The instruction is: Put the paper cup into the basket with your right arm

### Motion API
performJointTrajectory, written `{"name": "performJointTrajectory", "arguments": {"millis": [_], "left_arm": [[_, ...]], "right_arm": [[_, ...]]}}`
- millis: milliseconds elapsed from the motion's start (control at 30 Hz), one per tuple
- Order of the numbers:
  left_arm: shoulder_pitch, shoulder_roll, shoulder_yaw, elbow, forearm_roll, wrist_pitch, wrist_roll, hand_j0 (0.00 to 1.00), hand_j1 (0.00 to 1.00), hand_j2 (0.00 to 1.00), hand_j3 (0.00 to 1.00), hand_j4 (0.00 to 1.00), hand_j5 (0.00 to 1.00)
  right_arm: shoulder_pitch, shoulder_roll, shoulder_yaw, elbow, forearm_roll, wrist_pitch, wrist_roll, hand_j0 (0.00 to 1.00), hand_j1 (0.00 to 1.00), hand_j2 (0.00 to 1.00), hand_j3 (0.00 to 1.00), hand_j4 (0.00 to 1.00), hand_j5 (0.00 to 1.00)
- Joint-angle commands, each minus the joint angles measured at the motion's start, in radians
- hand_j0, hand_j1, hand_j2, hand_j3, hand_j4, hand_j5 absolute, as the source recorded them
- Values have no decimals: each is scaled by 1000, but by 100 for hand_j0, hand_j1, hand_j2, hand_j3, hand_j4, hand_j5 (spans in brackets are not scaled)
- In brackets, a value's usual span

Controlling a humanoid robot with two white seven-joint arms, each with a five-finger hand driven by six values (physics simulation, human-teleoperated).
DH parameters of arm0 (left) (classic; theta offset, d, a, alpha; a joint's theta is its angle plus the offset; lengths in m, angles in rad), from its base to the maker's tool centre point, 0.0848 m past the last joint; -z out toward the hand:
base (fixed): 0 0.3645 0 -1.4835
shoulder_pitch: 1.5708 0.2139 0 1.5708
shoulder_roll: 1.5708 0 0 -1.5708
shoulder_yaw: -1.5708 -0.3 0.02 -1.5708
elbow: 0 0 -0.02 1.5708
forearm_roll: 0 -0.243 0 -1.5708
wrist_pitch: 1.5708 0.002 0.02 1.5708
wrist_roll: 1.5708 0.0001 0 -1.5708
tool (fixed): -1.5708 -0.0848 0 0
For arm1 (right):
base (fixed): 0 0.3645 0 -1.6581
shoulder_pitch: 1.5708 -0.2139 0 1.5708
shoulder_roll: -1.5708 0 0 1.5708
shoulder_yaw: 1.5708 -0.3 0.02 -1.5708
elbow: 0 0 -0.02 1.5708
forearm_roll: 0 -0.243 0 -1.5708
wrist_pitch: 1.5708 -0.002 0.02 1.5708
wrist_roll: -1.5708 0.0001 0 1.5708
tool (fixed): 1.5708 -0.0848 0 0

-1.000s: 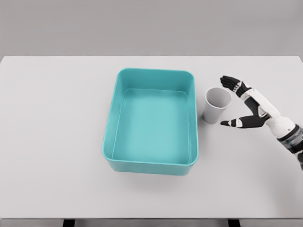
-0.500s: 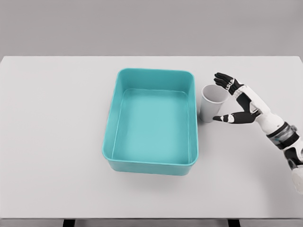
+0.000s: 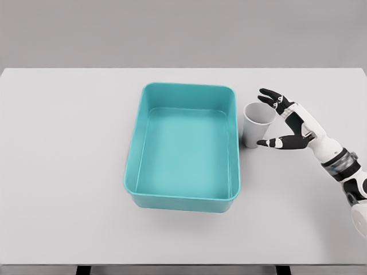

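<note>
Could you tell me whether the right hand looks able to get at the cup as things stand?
Probably yes: the right hand is open right beside the cup, fingers at its rim and thumb low by its side, with nothing between them.

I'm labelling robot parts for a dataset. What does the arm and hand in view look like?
Only the right arm shows. Its hand has a white back and palm shell, with black joints and finger segments and pale tips on some fingers. The forearm is a smooth white shell, followed by a grey and black banded ring at a joint, then another rounded white segment. No cables or printed markings are legible.
</note>
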Motion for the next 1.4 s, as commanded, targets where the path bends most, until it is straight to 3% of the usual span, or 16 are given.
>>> {"name": "performJointTrajectory", "arguments": {"millis": [0,400,1100,1367], "left_arm": [[0,0,0,0,0,0,0,100,100,100,100,100,100],[2,0,0,0,0,0,0,100,100,100,100,100,100],[0,0,0,0,0,0,0,100,100,100,100,100,100],[2,0,0,0,0,0,0,100,100,100,100,100,100]], "right_arm": [[0,-4,10,5,52,-10,18,100,100,100,100,100,100],[-41,-7,10,3,51,-10,19,100,100,100,100,100,100],[-41,-16,10,10,44,-10,19,100,100,100,100,100,100],[-58,-11,21,75,43,-10,19,100,100,100,100,100,100]]}}
